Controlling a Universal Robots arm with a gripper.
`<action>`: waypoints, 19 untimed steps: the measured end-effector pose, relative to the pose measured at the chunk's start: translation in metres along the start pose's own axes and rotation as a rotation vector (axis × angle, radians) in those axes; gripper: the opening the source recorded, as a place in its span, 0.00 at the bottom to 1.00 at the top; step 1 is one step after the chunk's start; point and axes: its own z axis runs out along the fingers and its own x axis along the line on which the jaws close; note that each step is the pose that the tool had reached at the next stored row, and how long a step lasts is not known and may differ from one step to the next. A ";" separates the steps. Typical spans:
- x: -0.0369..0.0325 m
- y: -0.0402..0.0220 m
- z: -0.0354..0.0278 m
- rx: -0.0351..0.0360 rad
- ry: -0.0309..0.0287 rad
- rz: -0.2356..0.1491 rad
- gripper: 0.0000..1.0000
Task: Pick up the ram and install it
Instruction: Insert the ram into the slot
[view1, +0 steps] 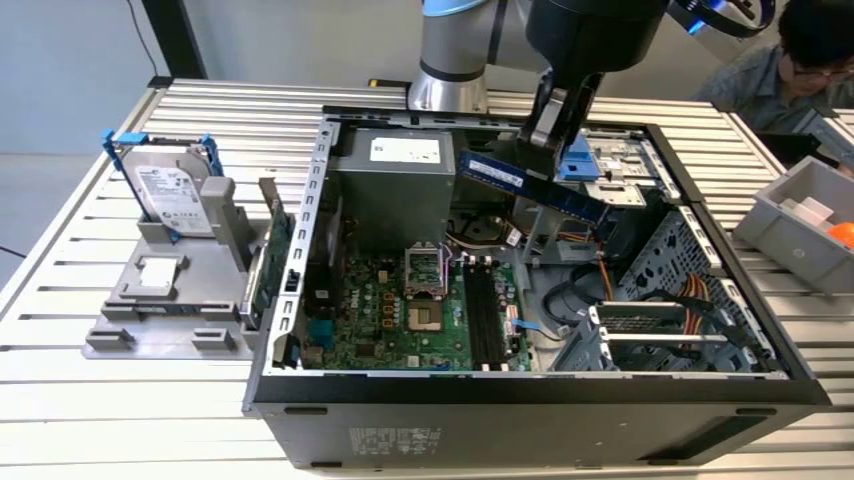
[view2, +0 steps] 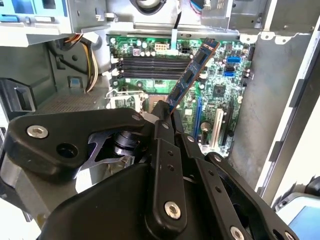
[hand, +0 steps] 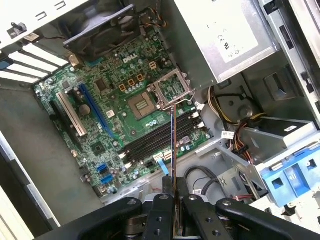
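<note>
We found the hand (view1: 539, 140) hanging over the open computer case (view1: 287, 330), which lay on its side on the slatted worktop (view1: 80, 400). Its fingers were pressed together on the ram (view1: 534, 186), pinching the blue stick near its middle. In the exterior view the ram sat in the air above the case, tilted, with one end slanting down toward the exterior view's right, beside the grey power supply (view1: 394, 170). It touched nothing but the hand.

In the second wrist view the ram (view2: 192, 75) reached out from the black fingertips (view2: 161, 125) across the green motherboard (view2: 220, 85), its chips facing us. The dark memory slots (view2: 150, 62) lay beneath it, well apart from the stick. In the first wrist view we saw the ram (hand: 172, 145) edge-on as a thin line rising from the hand (hand: 173, 192), crossing over the memory slots (hand: 150, 145).

On the worktop at the exterior view's left stood a silver hard drive (view1: 174, 195) in a blue frame on a grey stand (view1: 160, 300). At the exterior view's right sat a grey bin (view1: 801, 215), with a person (view1: 787, 75) behind it.
</note>
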 end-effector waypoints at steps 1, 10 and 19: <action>0.0000 0.0000 0.0000 0.0002 0.0001 0.006 0.00; 0.0000 0.0000 0.0000 0.0017 0.0010 0.063 0.00; 0.0000 0.0000 0.0000 0.0033 0.0019 0.118 0.00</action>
